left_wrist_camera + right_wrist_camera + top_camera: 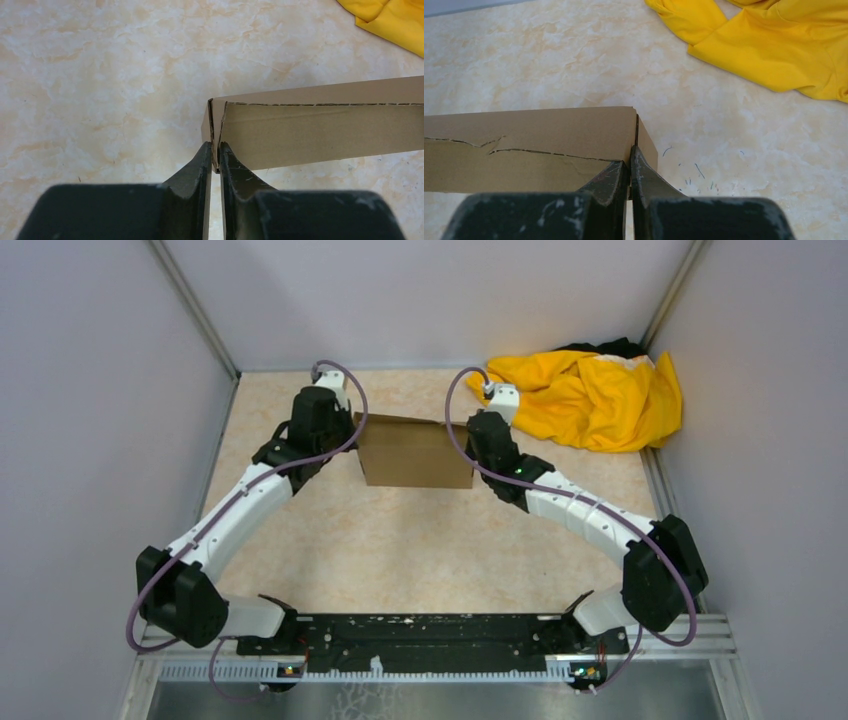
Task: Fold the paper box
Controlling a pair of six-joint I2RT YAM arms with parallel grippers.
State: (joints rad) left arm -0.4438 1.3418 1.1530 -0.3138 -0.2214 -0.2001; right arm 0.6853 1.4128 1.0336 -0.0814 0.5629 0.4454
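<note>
The paper box is plain brown cardboard and is held above the table between my two arms, its long side facing the camera. My left gripper is at its left end. In the left wrist view the two fingers pinch the box's doubled end wall. My right gripper is at the right end. In the right wrist view its fingers are shut on the end wall at the corner of the box. A creased, partly torn fold line runs along the box's long side.
A crumpled yellow cloth lies at the back right of the table, near the right gripper; it also shows in the wrist views. Grey walls enclose the marbled tabletop on three sides.
</note>
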